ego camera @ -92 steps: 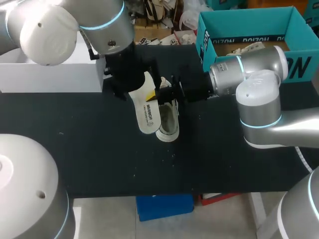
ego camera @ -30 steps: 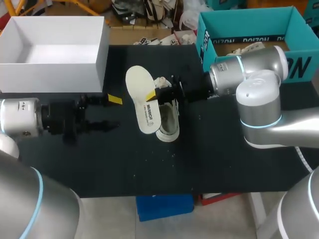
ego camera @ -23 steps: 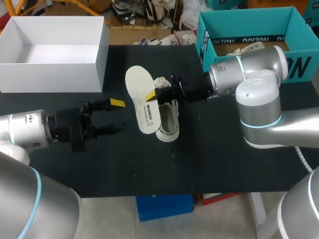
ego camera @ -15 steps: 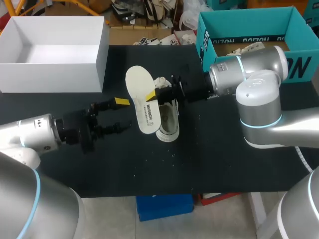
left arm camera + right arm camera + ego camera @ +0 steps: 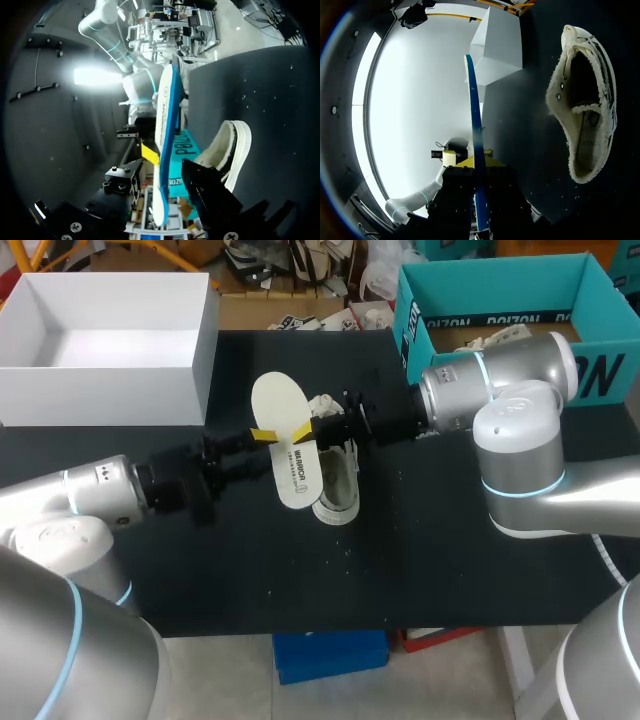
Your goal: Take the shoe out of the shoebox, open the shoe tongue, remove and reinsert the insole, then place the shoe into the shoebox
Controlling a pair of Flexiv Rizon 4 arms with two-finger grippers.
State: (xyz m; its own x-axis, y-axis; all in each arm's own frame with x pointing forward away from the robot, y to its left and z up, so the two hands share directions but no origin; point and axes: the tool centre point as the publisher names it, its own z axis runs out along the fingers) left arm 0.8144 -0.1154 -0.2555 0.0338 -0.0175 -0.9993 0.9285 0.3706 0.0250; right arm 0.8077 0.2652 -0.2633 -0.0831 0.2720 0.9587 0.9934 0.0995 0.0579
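one insole point(image 5: 280, 455) in right end effector point(image 5: 311, 430), lengthwise alongside shoe point(image 5: 338, 478)

1. Head view: even, diffuse light from above. The black table point(image 5: 450, 570) stays matte, with no hard shadows.
2. The white box point(image 5: 110, 340) is the brightest patch, its floor near washed out. Soft highlights sit on the right arm point(image 5: 520, 430) shell.
3. Left wrist view: dim overall. One hard glare patch lies off beyond the insole point(image 5: 165, 125), whose pale edge catches light.
4. Right wrist view: a wide blown-out white field lies beside the insole. The shoe point(image 5: 585, 100) is evenly lit, its inside in shadow.
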